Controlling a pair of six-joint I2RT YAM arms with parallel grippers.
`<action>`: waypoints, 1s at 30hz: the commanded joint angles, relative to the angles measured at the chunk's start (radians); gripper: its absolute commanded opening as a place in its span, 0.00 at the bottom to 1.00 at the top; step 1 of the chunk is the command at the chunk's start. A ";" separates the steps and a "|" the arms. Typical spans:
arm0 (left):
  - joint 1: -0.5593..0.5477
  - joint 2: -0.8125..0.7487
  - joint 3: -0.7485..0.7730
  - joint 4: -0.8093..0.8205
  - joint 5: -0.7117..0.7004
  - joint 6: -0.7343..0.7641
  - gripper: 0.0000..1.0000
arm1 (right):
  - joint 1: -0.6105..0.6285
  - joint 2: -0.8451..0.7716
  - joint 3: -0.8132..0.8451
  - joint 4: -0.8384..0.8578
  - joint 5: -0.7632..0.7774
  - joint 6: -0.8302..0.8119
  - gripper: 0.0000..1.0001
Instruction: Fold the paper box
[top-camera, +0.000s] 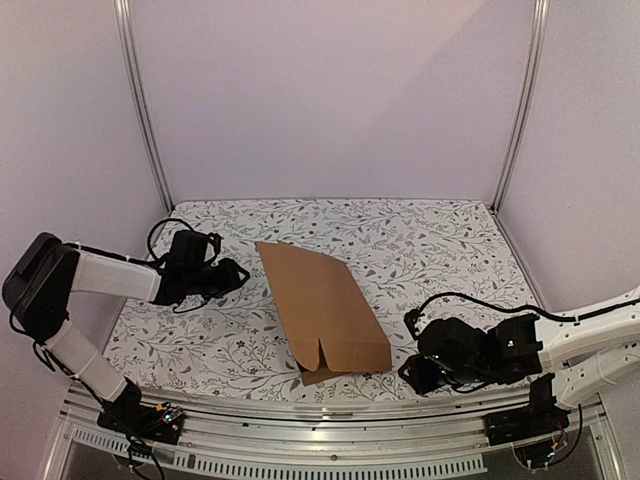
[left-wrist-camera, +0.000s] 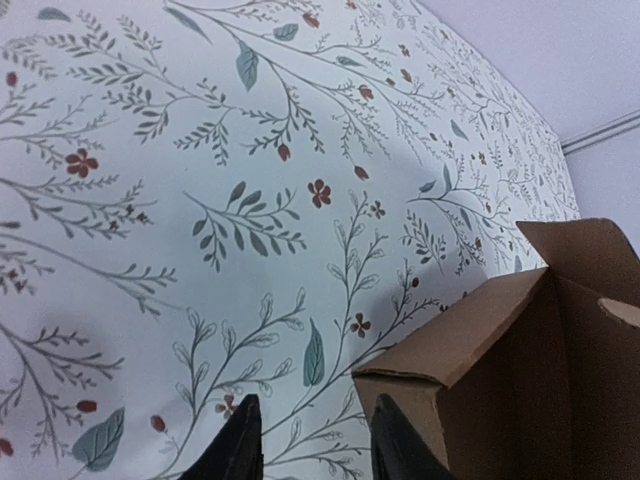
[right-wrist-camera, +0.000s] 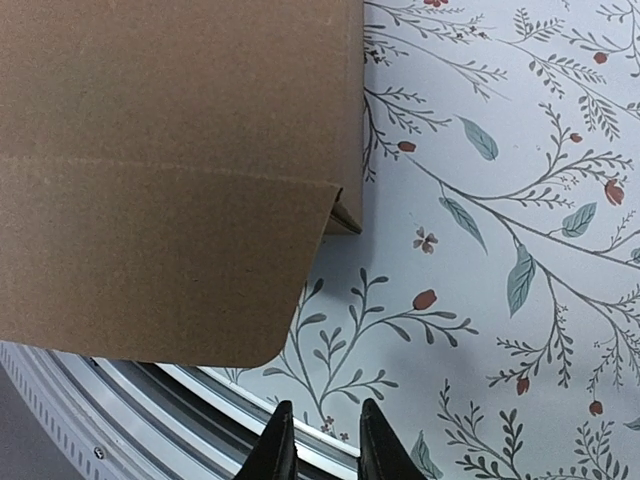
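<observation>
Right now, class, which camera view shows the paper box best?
The top external view: the whole paper box is in frame, outline and near slit included. The left wrist view catches only one raised corner of it; the right wrist view shows only a flat panel with a rounded flap.

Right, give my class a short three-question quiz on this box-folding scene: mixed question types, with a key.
1. True or false: the left gripper is gripping the paper box.
2. In the top view, on which side of the paper box is the right gripper? A) left B) right C) directly above it
3. Fill in: the table has a ___ pattern of leaves and small red blooms.

Key: 1 false, its jaws are apart with nothing between them; 2 B; 3 floral.
</observation>
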 joint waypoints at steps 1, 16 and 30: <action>0.051 0.146 0.070 0.244 0.163 -0.072 0.32 | 0.008 -0.010 -0.039 0.083 0.005 0.075 0.18; 0.072 0.549 0.224 0.552 0.430 -0.213 0.00 | 0.006 0.118 -0.056 0.297 0.042 0.168 0.00; 0.067 0.537 0.110 0.620 0.525 -0.184 0.00 | 0.006 0.228 -0.015 0.340 0.124 0.215 0.00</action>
